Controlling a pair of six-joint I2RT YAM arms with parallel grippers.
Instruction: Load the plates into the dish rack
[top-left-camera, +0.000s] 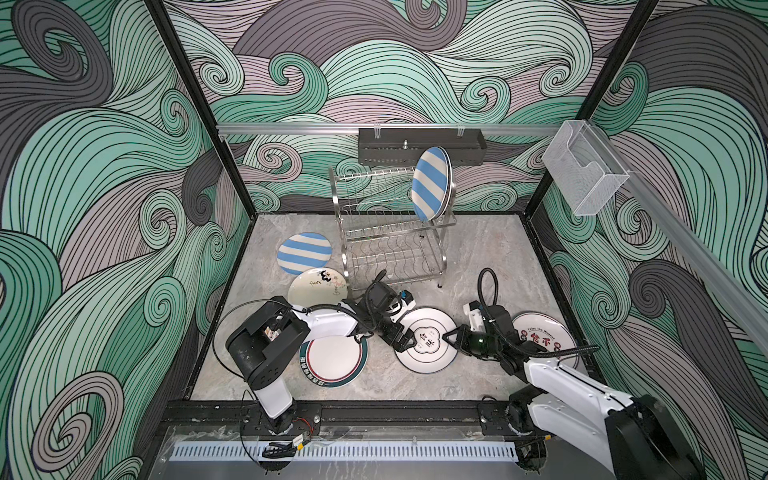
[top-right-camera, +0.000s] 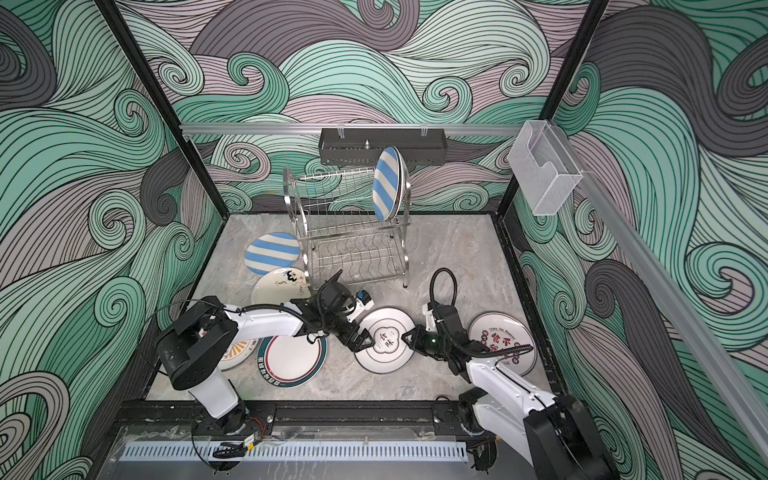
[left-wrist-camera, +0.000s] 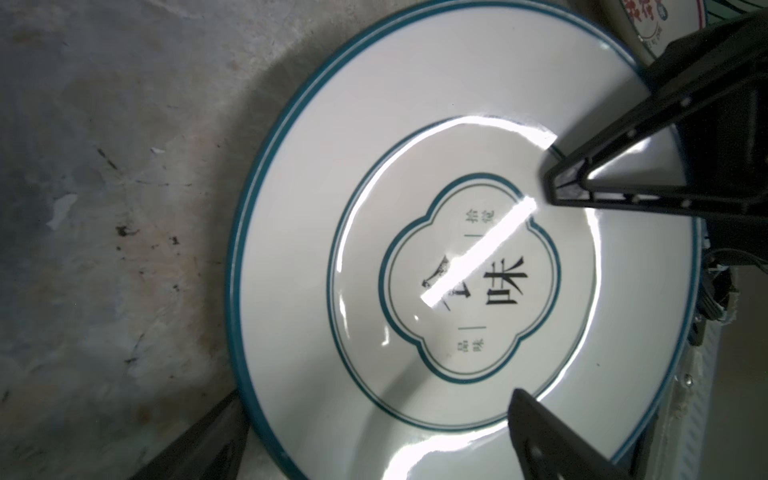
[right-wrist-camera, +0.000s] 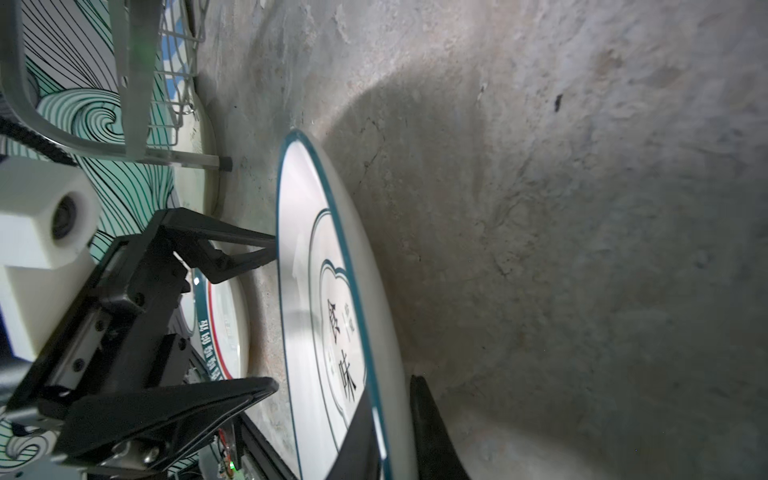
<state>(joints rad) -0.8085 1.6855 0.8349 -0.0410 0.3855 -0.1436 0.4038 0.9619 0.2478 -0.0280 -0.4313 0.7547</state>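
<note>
Right arm (top-left-camera: 573, 388) reaches in, right pincer (top-left-camera: 448, 335) clenched on the rim of a teal-edged plate (top-left-camera: 424, 360) on the counter (top-left-camera: 478, 257) before the rack (top-left-camera: 390, 232); left pincer (top-left-camera: 409, 338) gapes at the opposite rim.

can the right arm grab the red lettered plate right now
Probably not yet: the right gripper is shut on the 食味 plate, and its arm stretches over the red-lettered plate.
</note>
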